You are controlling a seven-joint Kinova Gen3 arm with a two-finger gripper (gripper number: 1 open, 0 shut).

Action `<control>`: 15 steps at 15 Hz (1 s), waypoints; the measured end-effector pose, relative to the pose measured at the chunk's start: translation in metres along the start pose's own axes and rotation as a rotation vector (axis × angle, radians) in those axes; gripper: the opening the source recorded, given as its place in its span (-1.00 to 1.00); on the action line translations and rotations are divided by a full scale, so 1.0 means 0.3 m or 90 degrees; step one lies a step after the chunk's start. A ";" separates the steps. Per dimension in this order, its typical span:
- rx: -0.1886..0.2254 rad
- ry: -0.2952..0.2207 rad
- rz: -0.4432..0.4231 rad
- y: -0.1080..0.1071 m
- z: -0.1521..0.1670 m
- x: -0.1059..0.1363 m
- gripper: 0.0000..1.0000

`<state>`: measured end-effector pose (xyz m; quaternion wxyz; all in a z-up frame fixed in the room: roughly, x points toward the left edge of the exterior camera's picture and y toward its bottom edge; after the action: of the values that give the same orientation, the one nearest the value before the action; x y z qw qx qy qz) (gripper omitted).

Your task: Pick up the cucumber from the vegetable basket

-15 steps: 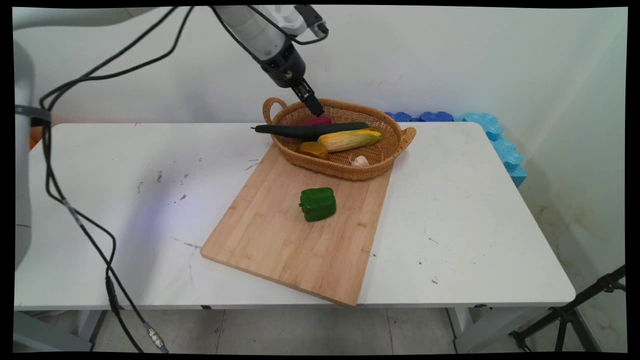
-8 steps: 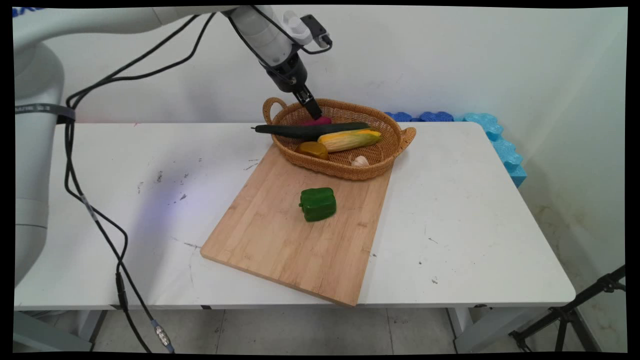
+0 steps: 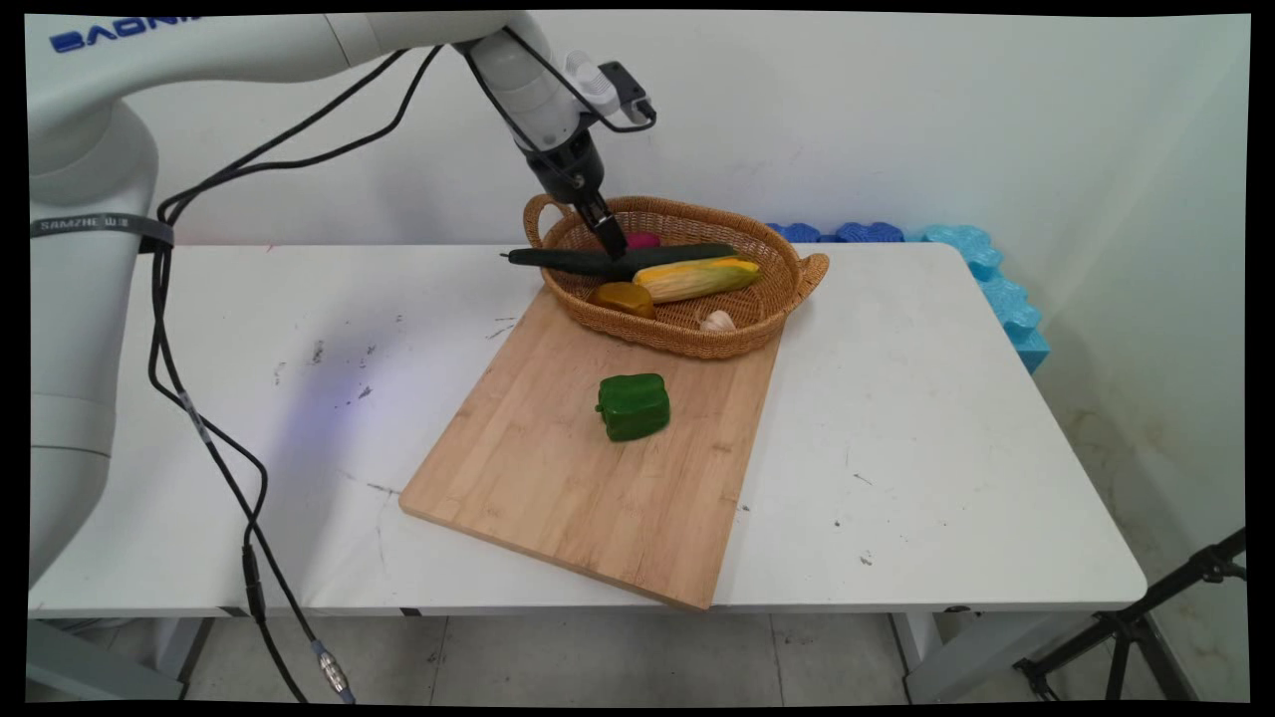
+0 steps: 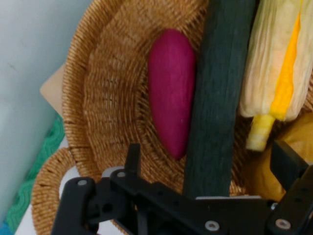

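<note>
On the white bench (image 3: 896, 448), nearest the camera, a pale wooden cutting board (image 3: 558, 498) carries a glossy green bell pepper (image 3: 633, 406), well apart from the arm. Beyond it, an oval woven wicker basket (image 3: 787, 289) rests partly on the board's far end. Inside lie a yellow husked corn cob (image 3: 697, 278), an amber-yellow rounded vegetable (image 3: 623, 298) and a small white garlic bulb (image 3: 717, 321).

A long dark green cucumber (image 3: 618, 260) spans the basket's near-left rim, its long axis running left to right. The black two-finger pincer (image 3: 610, 239) hangs directly over it, fingers spread wide and holding nothing; in the hand view the cucumber (image 4: 220, 93) runs straight between them. Just beyond lies a smooth magenta tapered vegetable (image 4: 171, 90), touching the cucumber's far side.
</note>
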<state>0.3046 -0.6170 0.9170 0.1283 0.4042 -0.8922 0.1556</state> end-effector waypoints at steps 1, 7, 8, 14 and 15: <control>-0.002 -0.005 0.002 -0.001 0.009 -0.003 1.00; -0.010 -0.018 0.017 -0.003 0.047 -0.016 1.00; -0.011 -0.020 0.020 -0.005 0.053 -0.018 1.00; -0.007 -0.027 0.045 -0.018 0.078 -0.028 -1.00; -0.007 -0.027 0.050 -0.019 0.080 -0.029 -1.00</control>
<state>0.3120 -0.6238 0.8928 0.1051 0.3716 -0.9106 0.1471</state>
